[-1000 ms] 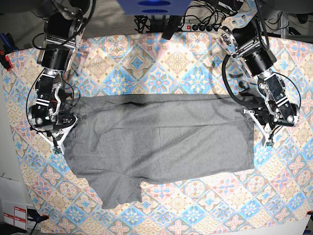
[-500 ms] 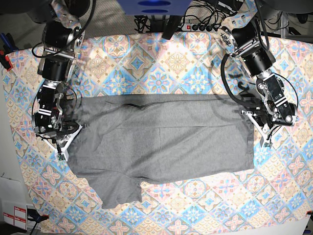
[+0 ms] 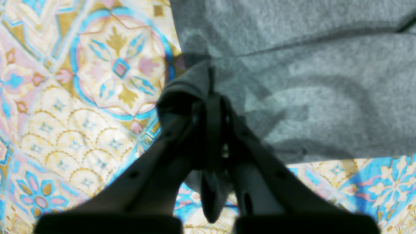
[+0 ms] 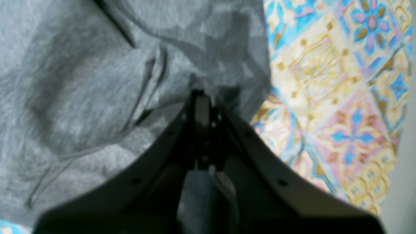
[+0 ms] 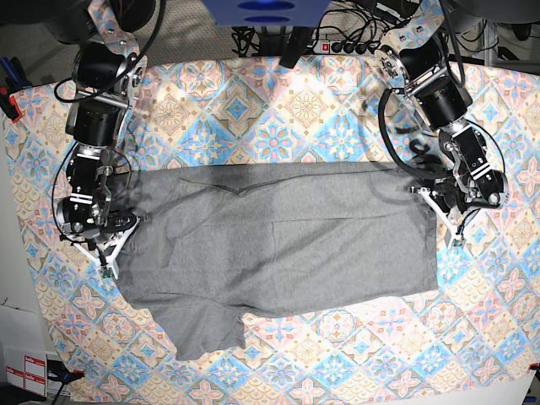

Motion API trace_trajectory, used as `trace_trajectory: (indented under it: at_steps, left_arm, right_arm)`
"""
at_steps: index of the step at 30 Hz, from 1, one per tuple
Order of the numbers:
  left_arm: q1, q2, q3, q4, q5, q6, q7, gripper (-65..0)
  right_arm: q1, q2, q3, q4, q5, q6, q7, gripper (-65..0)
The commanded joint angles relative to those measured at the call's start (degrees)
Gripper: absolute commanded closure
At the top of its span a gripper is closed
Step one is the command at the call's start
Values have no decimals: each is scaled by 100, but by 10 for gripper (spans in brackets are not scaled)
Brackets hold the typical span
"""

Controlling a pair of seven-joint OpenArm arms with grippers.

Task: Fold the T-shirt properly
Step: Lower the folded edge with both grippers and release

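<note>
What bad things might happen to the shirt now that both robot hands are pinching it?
1. The left gripper and right gripper each pinch only a small bunch at opposite side edges of the T-shirt, so the soft cloth might slip out.
2. One sleeve lies loose near the front edge; it may drag and crumple the fold.
3. The patterned tablecloth underneath could get tugged and wrinkle.

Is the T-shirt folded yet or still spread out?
Partly folded: the T-shirt lies flat on the tablecloth with one straight folded top edge and one sleeve sticking out at the bottom. Both end effectors pinch its side edges.
</note>
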Motion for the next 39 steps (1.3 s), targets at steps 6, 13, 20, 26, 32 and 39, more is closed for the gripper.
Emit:
trace_trajectory:
  at_steps: [6, 13, 20, 26, 32, 39]
  left_arm:
    - [-142, -72, 1, 112, -50, 14, -127, 0]
    - [-107, -72, -113, 121, -50, 14, -136, -121]
    - [-98, -107, -474, 130, -14, 14, -145, -262]
    - [-98, -221, -482, 147, -41, 14, -145, -277]
    - [-107, -239, -482, 147, -41, 14, -145, -276]
    - [34, -212, -500, 631, -67, 14, -136, -277]
  right_arm:
    - [155, 57, 11, -186, -85, -24, 308, -4]
    - [138, 57, 2, 139, -85, -24, 308, -99]
    - [120, 57, -42, 614, -94, -24, 308, -285]
    - [111, 57, -16, 834, -94, -24, 316, -318]
    - [50, 57, 2, 1326, -94, -24, 431, -321]
    - [-126, 57, 11, 1493, -94, -24, 519, -321]
